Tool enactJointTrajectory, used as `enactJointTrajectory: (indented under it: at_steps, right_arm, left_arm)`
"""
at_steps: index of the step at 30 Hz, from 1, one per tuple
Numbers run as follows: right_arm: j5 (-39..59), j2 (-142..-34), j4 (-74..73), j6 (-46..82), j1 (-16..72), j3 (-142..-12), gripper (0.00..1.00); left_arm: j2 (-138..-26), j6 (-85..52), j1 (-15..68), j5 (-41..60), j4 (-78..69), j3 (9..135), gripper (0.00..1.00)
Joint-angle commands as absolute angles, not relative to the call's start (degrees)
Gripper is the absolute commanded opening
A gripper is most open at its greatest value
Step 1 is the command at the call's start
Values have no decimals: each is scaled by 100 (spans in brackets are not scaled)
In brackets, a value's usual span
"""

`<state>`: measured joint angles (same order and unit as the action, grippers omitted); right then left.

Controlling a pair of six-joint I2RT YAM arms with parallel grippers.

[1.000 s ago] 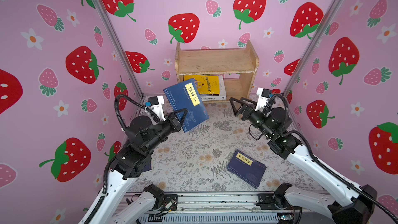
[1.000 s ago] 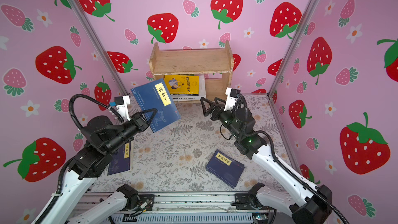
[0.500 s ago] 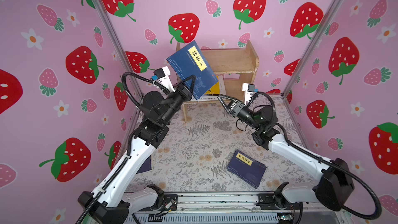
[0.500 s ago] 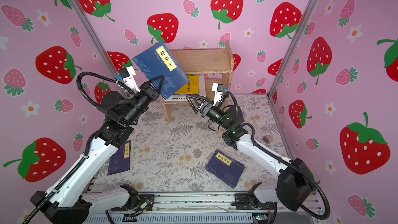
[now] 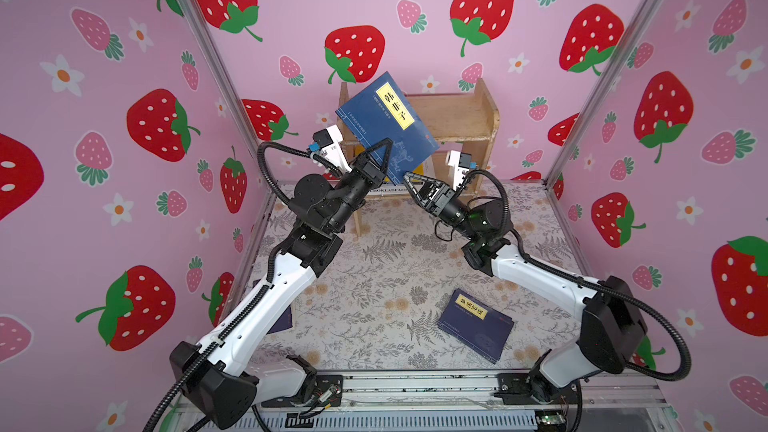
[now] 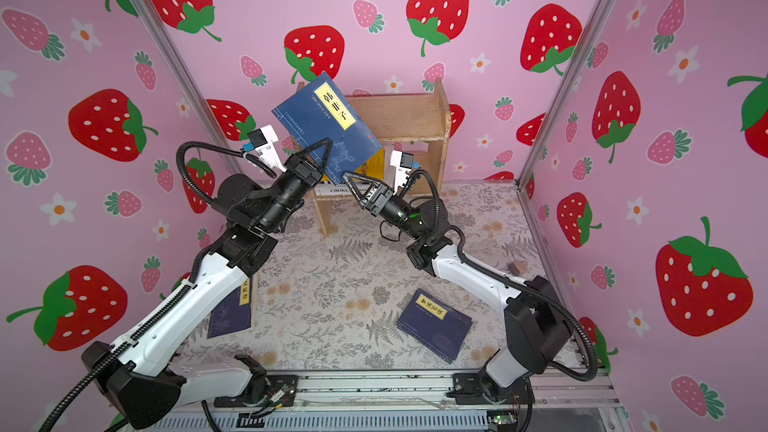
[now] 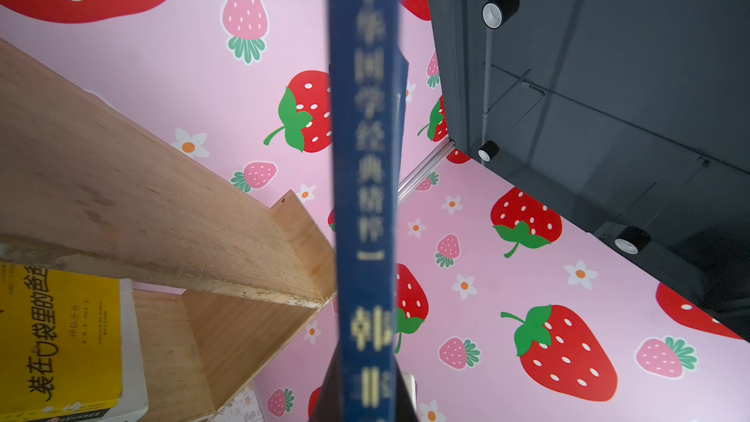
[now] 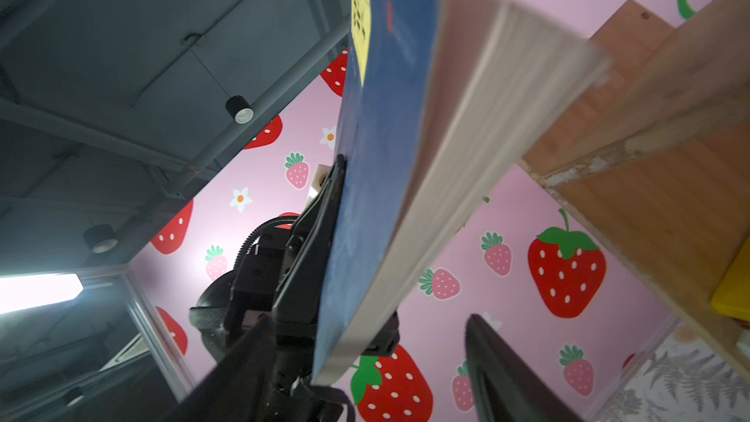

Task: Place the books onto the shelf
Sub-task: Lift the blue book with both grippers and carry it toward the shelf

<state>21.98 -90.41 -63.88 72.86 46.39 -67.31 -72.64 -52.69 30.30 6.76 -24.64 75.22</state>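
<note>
My left gripper [image 5: 388,145] [image 6: 328,143] [image 7: 365,399] is shut on a navy book [image 5: 386,126] [image 6: 328,126] [image 7: 365,156] with a yellow title label. It holds the book tilted in the air before the upper tier of the wooden shelf [image 5: 457,118] [image 6: 403,118] [image 7: 121,196]. My right gripper [image 5: 409,178] [image 6: 345,178] [image 8: 369,318] is open just below the book's lower corner, which hangs between its jaws without touching them. On the lower tier lie a yellow book [image 7: 61,338] [image 6: 370,164] and a white book [image 5: 386,190]. Two more navy books lie on the table, at the front right [image 5: 476,326] [image 6: 434,324] and under the left arm [image 6: 232,309].
Pink strawberry walls close in the back and both sides. A small brown block [image 6: 516,267] lies near the right wall. A metal rail [image 5: 415,384] runs along the table's front edge, where both arm bases sit.
The left arm has lifted the navy book from in front of the lower tier up to the shelf's upper tier. The right gripper has moved left under the book, and its jaws have narrowed.
</note>
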Motion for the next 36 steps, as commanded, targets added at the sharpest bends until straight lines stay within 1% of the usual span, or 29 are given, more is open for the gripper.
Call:
enactJointTrajectory:
  at_steps: [1, 3, 4, 6, 10, 11, 12, 14, 16, 18, 21, 25, 27, 29, 31, 36]
  right_arm:
    - [1897, -9143, -7057, 7698, 4664, -6857, 57]
    - [1839, -9206, -7148, 7801, 4662, -6882, 52]
    - [1829, -9235, -7191, 7836, 4661, -6902, 47]
    - [1796, -9267, -7239, 7897, 4665, -6903, 40]
    - [1745, -9250, -7304, 7969, 4652, -6808, 17]
    - [1712, -9223, -7291, 7979, 4654, -6751, 15]
    - [1682, -9191, -7289, 7982, 4649, -6705, 15]
    - [1691, -9095, -7287, 7980, 4585, -6573, 11]
    - [1816, -8967, -7265, 7980, 4486, -6441, 9]
    - [2097, -8807, -7144, 7964, 4341, -6306, 9]
    - [3037, -8524, -6681, 7947, 4020, -6236, 9]
    - [4146, -8068, -6281, 8027, 3698, -5911, 9]
    - [4401, -7744, -5712, 7771, 3623, -5762, 9]
    - [4462, -7425, -4990, 7403, 3580, -5675, 10]
    - [4439, -7147, -4508, 7162, 3579, -5600, 10]
    - [4318, -6609, -4549, 7197, 3578, -5212, 10]
  left_arm:
    - [-7211, -5446, 3142, 748, -3024, 7464, 0]
    - [-7214, -5433, 3204, 914, -2985, 7445, 0]
    - [-7216, -5425, 3248, 914, -2980, 7423, 0]
    - [-7222, -5419, 3293, 869, -2972, 7365, 0]
    - [-7242, -5440, 3302, 861, -2971, 7321, 0]
    - [-7251, -5434, 3305, 871, -2965, 7329, 7]
    - [-7247, -5416, 3304, 884, -2957, 7338, 18]
    - [-7204, -5298, 3296, 897, -2797, 7385, 50]
    - [-7106, -5092, 3287, 856, -2436, 7450, 73]
    - [-6971, -4843, 3237, 824, -1872, 7559, 85]
    - [-6761, -4476, 3013, 885, -811, 7795, 99]
    - [-6626, -4140, 2548, 1665, 411, 7993, 99]
    - [-6507, -4087, 2385, 2163, 357, 7749, 100]
    - [-6374, -4111, 2319, 2538, 107, 7448, 99]
    - [-6313, -4197, 2310, 2664, 24, 7282, 98]
    - [-6372, -4371, 2309, 2942, -141, 7213, 91]
